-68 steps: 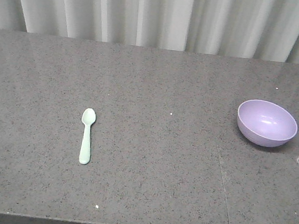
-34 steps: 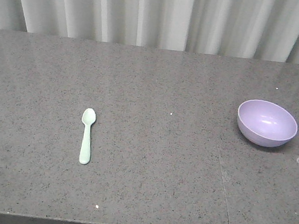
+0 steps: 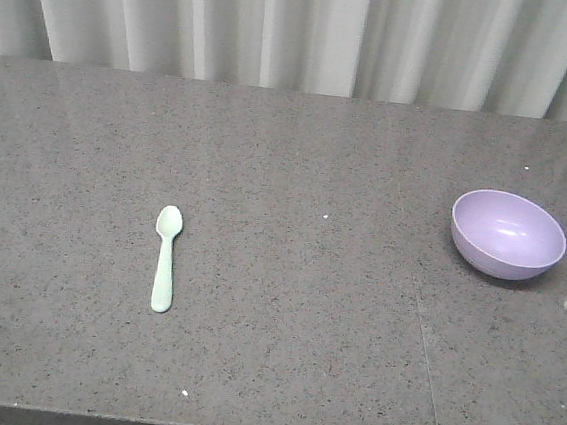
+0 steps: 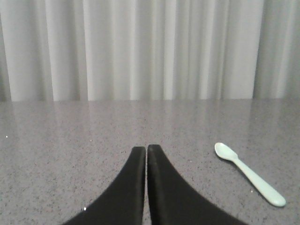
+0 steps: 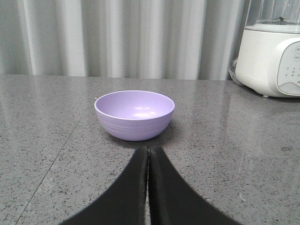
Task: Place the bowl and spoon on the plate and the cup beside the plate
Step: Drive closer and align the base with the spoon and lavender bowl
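Reading this as step 1: nothing grasped, nothing placed. Left gripper [image 4: 146,149] pressed together, empty; right gripper [image 5: 148,151] the same. Spoon [image 3: 165,257] lies flat on the desk [image 3: 320,146] at 9 o'clock from centre, apart from the left gripper. Bowl [image 3: 507,234] sits upright at 3 o'clock, at 12 o'clock of the right gripper. Next move likely needs the right gripper spread wide for the bowl rim. Plate and cup appear in 0 views, so the target spot is unknown. White appliance [image 5: 274,61] is cut off at the frame edge.

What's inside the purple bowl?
Nothing. The small round lavender plastic bowl looks empty: the front view shows its smooth inside down to the bottom, with only a shiny glint. The patch of grey speckled countertop beneath it is covered.
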Available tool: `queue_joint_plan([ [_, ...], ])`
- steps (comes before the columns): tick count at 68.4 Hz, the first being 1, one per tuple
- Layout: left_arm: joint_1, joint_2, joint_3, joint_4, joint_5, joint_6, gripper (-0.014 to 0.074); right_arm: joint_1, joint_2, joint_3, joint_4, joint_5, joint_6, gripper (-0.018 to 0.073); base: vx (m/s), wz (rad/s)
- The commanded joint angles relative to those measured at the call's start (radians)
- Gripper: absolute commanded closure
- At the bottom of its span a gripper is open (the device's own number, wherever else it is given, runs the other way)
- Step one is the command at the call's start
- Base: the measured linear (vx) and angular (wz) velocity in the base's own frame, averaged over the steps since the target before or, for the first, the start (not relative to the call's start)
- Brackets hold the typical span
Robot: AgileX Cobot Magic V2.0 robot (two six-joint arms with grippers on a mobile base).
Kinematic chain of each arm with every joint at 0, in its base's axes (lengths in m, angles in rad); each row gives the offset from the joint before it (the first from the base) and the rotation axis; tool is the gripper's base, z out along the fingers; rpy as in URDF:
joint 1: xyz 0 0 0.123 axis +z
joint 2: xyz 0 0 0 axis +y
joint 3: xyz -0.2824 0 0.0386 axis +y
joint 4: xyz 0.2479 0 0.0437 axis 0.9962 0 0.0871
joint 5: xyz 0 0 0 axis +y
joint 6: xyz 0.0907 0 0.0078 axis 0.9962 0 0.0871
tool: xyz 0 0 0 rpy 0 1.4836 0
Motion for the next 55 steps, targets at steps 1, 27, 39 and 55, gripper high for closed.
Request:
queue_joint_plan([
  [1,0.001,-0.014,-0.061,-0.008,-0.123,-0.031,0.0603,0.001,-0.004,-0.025,0.022,-0.069,-0.001,0.0565,0.00,0.00],
  [27,0.001,0.295,-0.624,0.000,0.152,0.025,0.0603,0.001,0.242,-0.514,-0.075,0.149,-0.013,0.0565,0.00,0.00],
  [39,0.001,0.476,-0.725,0.000,0.235,0.025,0.0603,0.001,0.438,-0.631,-0.082,0.294,-0.013,0.0565,0.00,0.00],
  [55,0.001,0.610,-0.721,-0.001,0.316,0.025,0.0603,0.001,0.572,-0.631,-0.084,0.424,-0.012,0.0565,0.00,0.00],
])
